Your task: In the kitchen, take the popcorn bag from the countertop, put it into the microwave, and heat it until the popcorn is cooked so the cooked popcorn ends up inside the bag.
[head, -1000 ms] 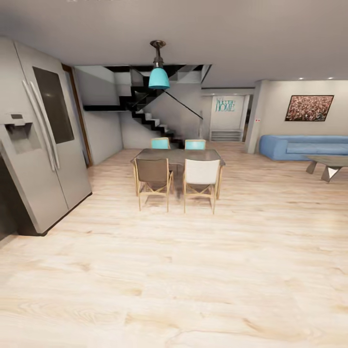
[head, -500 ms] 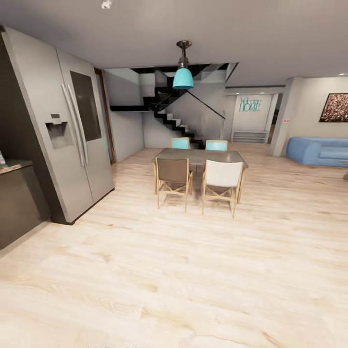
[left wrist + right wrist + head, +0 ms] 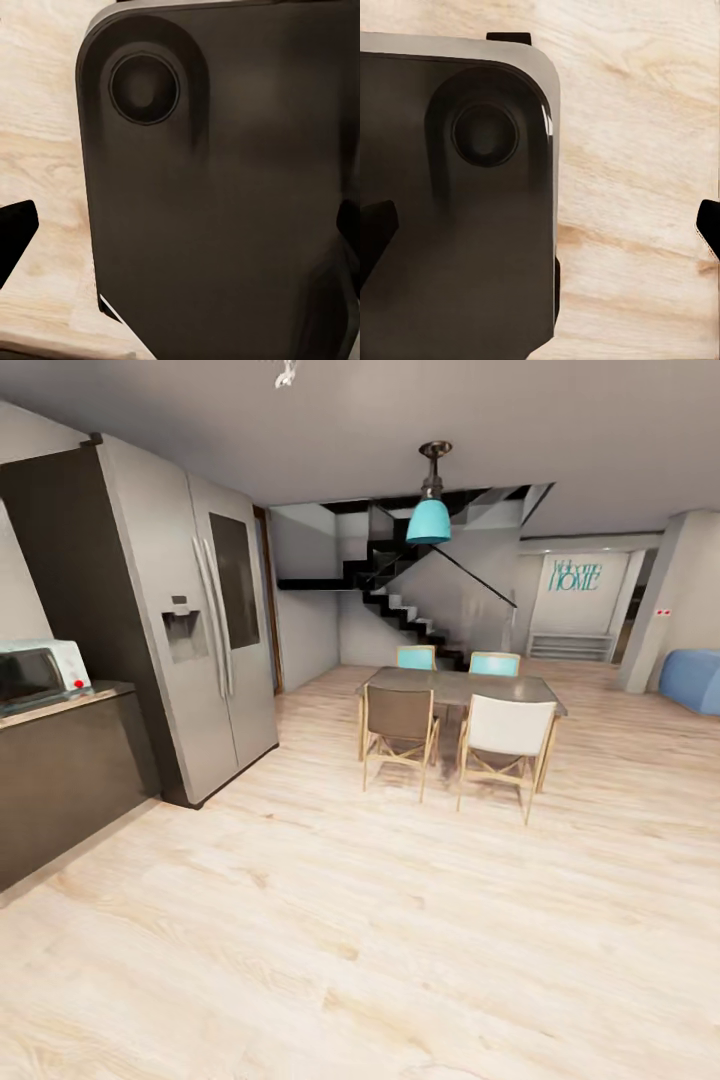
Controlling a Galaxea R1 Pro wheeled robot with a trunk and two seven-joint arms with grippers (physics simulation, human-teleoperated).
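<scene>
With the robot out on the wooden floor, the fridge looms at ten o'clock, and past it, at nine, the microwave sits on the bench. No popcorn bag in sight yet. Both grippers spread wide, empty, neither arm clearly nearer from here.

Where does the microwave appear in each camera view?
Head view: microwave at far left, on the countertop beside the refrigerator.
Left wrist view: a dark panel over pale wood floor.
Right wrist view: another dark panel, same floor.
Shared landmark: the wood floor.
</scene>
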